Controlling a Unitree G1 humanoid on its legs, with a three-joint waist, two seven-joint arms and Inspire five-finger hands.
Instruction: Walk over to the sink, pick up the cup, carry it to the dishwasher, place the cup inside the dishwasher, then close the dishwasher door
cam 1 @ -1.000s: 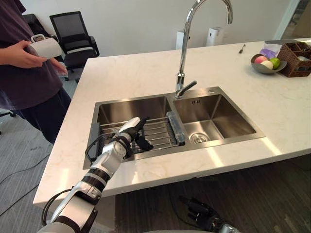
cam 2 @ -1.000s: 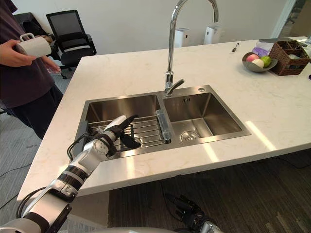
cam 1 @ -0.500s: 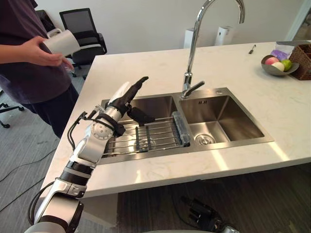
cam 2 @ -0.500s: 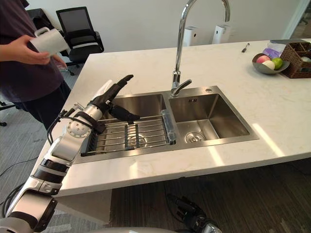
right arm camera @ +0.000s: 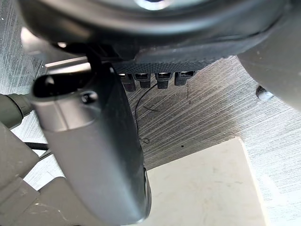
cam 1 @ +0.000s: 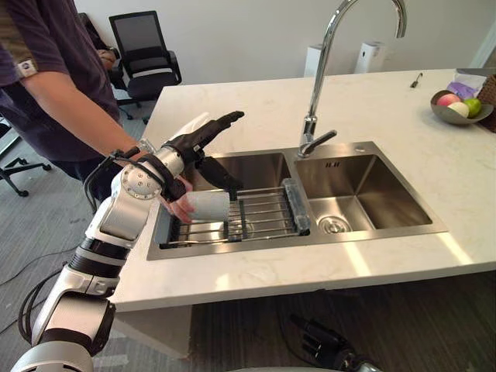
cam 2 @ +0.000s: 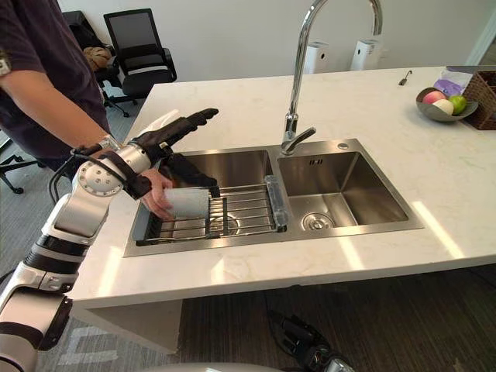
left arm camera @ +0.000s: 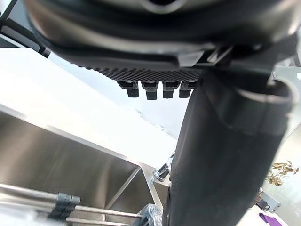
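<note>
One white cup [cam 1: 208, 206], sideways in a person's hand [cam 1: 178, 210], is over the sink's [cam 1: 310, 242] left-basin rack [cam 1: 267, 215]; left hand [cam 1: 184, 146] hovers above, fingers straight and apart; right hand's [cam 1: 325, 345] fingers hang relaxed.

The person [cam 1: 46, 85] is cropped by the top and left edges. Their forearm passes behind the robot's left hand [cam 1: 184, 146], so just part of the person's hand [cam 1: 180, 209] shows at the cup [cam 1: 209, 205]. The cup's handle is out of sight, and whether the cup touches the rack [cam 1: 263, 217] is unclear. The right edge slices the wicker basket [cam 1: 490, 89], and the bottom edge slices the right hand [cam 1: 325, 349]. A small dark object [cam 1: 416, 79] far along the tabletop [cam 1: 256, 108] is too tiny to name.
</note>
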